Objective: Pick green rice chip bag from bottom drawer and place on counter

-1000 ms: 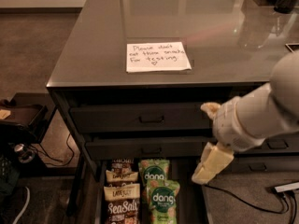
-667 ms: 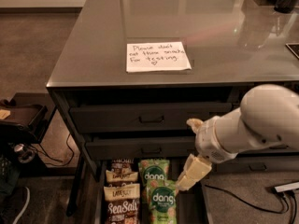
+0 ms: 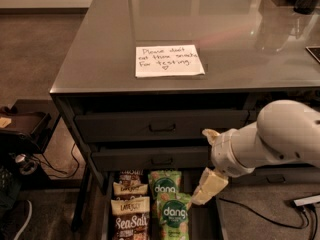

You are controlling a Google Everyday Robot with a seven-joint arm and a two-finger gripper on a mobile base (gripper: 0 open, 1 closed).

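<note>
Bottom drawer (image 3: 102, 219): open, two rows of snack bags; left row dark Sea Salt bags (image 3: 129, 219), right row green "dang" rice chip bags (image 3: 172, 215), one behind the other

Hand (image 3: 209, 160): cream fingers, at the drawer's right edge, just beside the green bags; holds nothing; fingers spread, one raised near the middle drawer, one pointing down

Worktop (image 3: 240, 44): glossy grey counter bearing a handwritten note (image 3: 169, 60)

Risks, as judged: crowded bags may let the fingers catch two bags, or the neighbouring Sea Salt bag; a fingertip could strike the narrow drawer wall; glossy film may slip during the lift
</note>
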